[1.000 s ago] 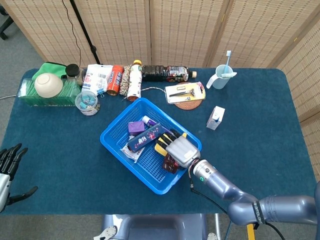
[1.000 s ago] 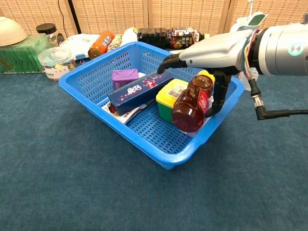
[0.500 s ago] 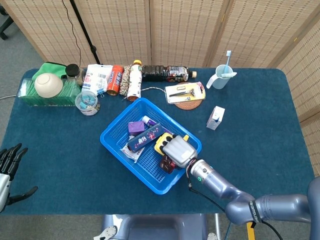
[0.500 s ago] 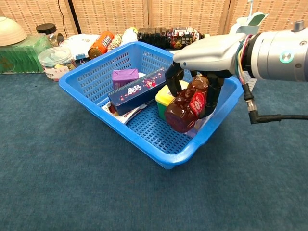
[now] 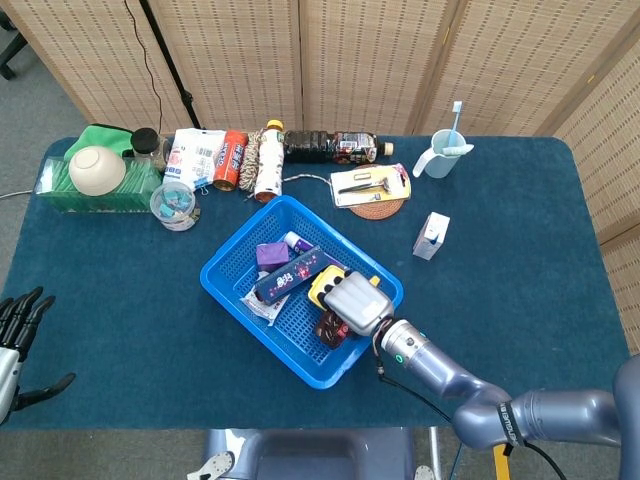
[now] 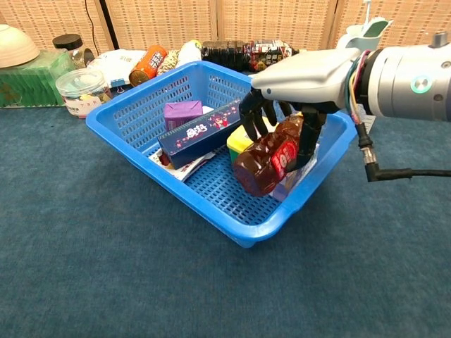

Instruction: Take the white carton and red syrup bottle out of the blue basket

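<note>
Since the earlier frame the right hand (image 6: 282, 120) has closed and tipped the red syrup bottle (image 6: 264, 158) leftward. Fingers wrap its upper body, readying a lift from the blue basket (image 6: 141, 141). White carton (image 5: 431, 235) stands on the desk (image 5: 520, 260). Left hand (image 5: 18, 330) idle, fingers spread.

red syrup bottle (image 5: 330, 328) mostly hidden under right hand (image 5: 352, 304); left hand (image 5: 18, 335) cut by frame edge.

Head view looks down; chest view low, near; both share blue basket (image 5: 228, 268).
</note>
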